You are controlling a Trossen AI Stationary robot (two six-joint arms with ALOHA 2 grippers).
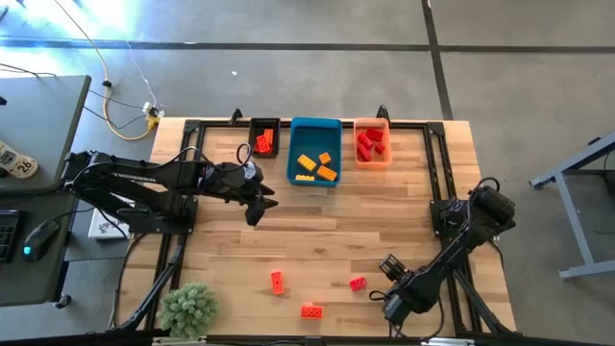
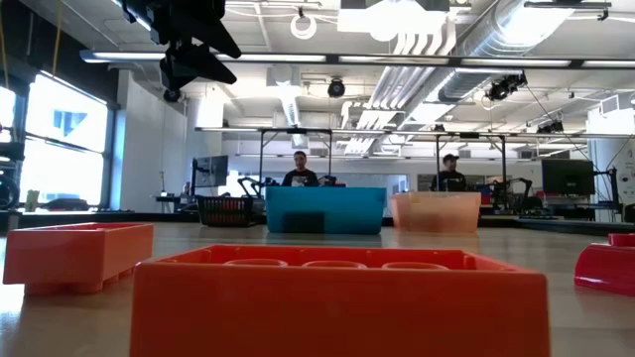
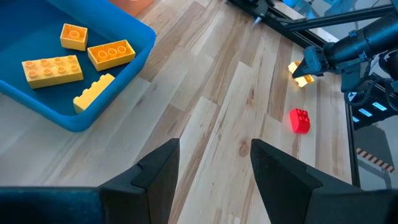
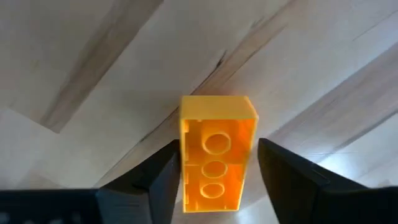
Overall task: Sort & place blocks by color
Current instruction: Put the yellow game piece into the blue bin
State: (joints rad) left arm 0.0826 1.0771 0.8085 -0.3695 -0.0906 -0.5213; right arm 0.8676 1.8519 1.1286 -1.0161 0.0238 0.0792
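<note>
Three red blocks (image 1: 308, 310) lie loose on the near table, and four yellow-orange ones (image 3: 52, 68) sit in the blue bin (image 1: 314, 129). The right gripper (image 4: 214, 186) straddles one yellow-orange brick (image 4: 217, 146) (fingers just beside it; whether it is clamped I cannot tell), while the left gripper (image 3: 214, 165) hangs parted and empty near that bin.

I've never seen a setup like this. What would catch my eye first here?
Probably the three bins lined up at the table's far edge: a black bin, a blue bin of yellow bricks, and an orange bin of red bricks. Next, the right gripper near the front edge, its fingers on either side of a yellow-orange brick. Three red bricks lie loose nearby, while the left gripper hangs open just in front of the bins.
</note>
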